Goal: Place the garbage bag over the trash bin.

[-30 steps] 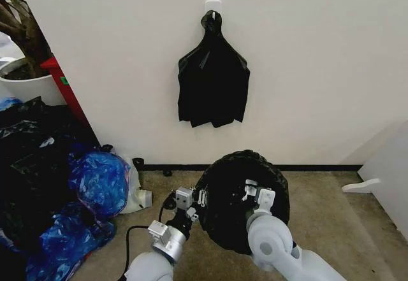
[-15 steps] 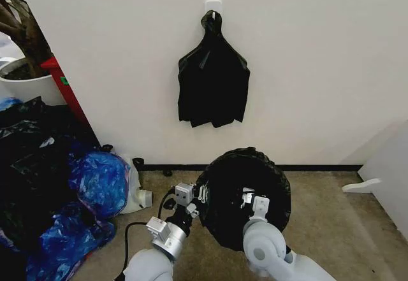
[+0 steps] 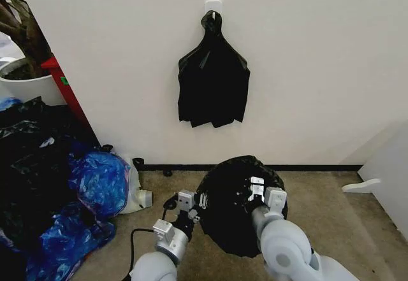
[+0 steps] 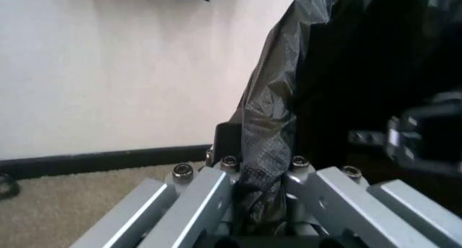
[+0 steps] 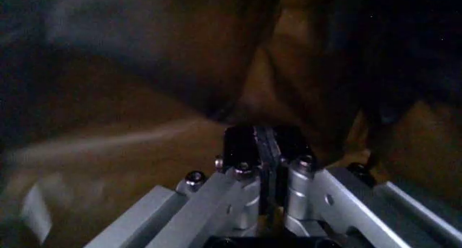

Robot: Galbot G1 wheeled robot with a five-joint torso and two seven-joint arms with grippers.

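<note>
The garbage bag (image 3: 239, 211), black, glossy and billowed into a round shape, hangs low in front of me near the wall. My left gripper (image 3: 199, 201) is shut on the bag's left edge; in the left wrist view the crinkled film (image 4: 271, 123) runs down between the closed fingers (image 4: 227, 142). Inside the open bag my right gripper (image 3: 256, 189) is shut on nothing. In the right wrist view its pads (image 5: 242, 142) are pressed together, with dark bag folds (image 5: 144, 42) all around. The trash bin is hidden from view.
A flat black bunch (image 3: 213, 83) hangs from a wall hook. Blue bags (image 3: 99, 182) and black bags (image 3: 32, 160) pile up at the left, with a white plastic item (image 3: 141, 198) beside them. A plant pot (image 3: 25, 83) stands far left. White furniture (image 3: 389, 172) borders the right.
The right gripper has shifted to the right and slightly up. The bag's outline has drawn in and moved a little. The left gripper has dropped slightly.
</note>
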